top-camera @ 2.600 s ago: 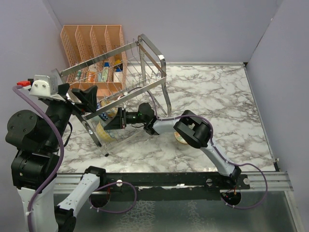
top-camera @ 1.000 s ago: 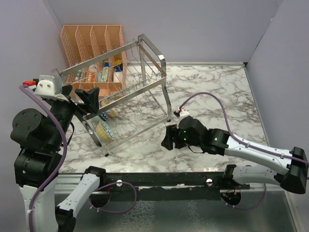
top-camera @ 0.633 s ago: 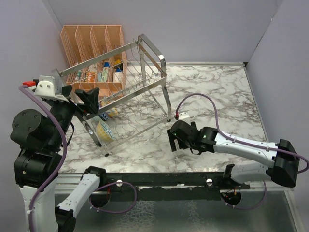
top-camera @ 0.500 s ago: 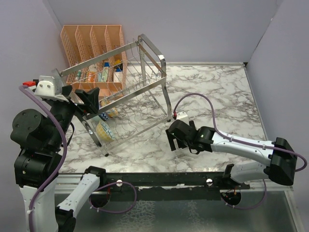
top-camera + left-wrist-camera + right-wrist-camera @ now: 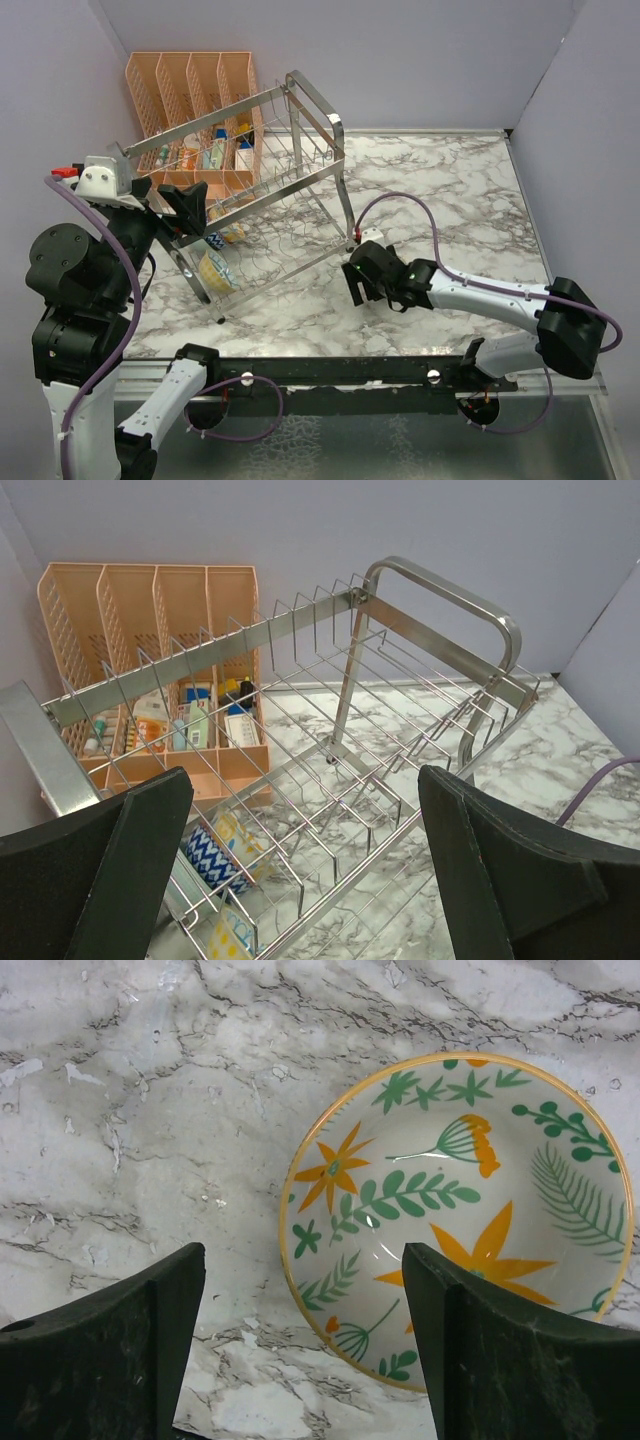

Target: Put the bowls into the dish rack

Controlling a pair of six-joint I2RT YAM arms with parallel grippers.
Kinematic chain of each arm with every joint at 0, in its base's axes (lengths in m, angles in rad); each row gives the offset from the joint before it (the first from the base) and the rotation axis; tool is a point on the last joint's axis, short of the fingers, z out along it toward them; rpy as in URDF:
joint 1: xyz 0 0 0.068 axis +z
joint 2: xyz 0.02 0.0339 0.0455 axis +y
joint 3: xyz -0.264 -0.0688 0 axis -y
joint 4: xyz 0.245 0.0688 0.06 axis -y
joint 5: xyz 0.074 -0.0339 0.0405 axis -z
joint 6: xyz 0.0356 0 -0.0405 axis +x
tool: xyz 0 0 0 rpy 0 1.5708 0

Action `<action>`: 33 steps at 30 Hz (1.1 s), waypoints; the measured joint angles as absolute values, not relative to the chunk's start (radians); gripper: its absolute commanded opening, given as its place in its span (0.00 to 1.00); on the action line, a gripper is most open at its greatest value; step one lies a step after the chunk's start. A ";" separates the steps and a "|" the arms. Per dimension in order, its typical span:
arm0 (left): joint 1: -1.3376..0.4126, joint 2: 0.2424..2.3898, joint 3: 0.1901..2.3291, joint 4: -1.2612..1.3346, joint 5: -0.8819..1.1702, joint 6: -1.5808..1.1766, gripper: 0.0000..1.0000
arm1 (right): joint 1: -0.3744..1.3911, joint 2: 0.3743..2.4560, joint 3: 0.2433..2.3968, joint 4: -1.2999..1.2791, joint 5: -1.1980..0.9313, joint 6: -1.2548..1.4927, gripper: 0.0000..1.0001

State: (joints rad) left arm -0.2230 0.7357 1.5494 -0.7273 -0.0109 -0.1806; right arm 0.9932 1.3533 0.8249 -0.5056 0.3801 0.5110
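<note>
Top external view shows us the marble counter (image 5: 450, 190) carrying the dish rack (image 5: 205, 122) at upper left, with a cream-yellow bowl (image 5: 213, 268) on edge in its lower tier. In the right wrist view a floral bowl (image 5: 460, 1220) sits upright on the counter, right of centre. We judge it rigid, glazed, slippery and chip-prone, best pinched across its left rim, one finger inside. Our right end effector (image 5: 305, 1360) gapes wide over that rim, holding nothing. Our left end effector (image 5: 300, 880) hangs equally wide above the rack, empty.

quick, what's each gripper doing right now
Left gripper: open, empty, by the chrome wire dish rack.
Right gripper: open, empty, above the cream floral ceramic bowl.
</note>
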 measured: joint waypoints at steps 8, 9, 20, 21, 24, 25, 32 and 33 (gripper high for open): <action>-0.223 0.736 1.546 -0.727 -0.011 -0.181 0.99 | 0.975 1.359 0.789 -0.444 0.287 0.466 0.66; -0.223 0.736 1.546 -0.727 -0.011 -0.181 0.99 | 0.975 1.360 0.788 -0.441 0.278 0.464 0.64; -0.223 0.735 1.542 -0.727 -0.011 -0.181 0.99 | 0.965 1.359 0.776 -0.434 0.241 0.451 0.36; -0.223 0.734 1.542 -0.727 -0.011 -0.181 0.99 | 0.965 1.357 0.776 -0.434 0.241 0.451 0.36; -0.223 0.734 1.542 -0.727 -0.011 -0.181 0.99 | 0.965 1.343 0.776 -0.439 0.241 0.451 0.35; -0.223 0.733 1.542 -0.727 -0.011 -0.181 0.99 | 0.965 1.336 0.776 -0.442 0.241 0.451 0.34; -0.223 0.733 1.542 -0.727 -0.011 -0.181 0.99 | 0.960 1.315 0.781 -0.452 0.233 0.451 0.29; -0.223 0.733 1.542 -0.727 -0.011 -0.181 0.99 | 0.960 1.312 0.783 -0.455 0.232 0.451 0.28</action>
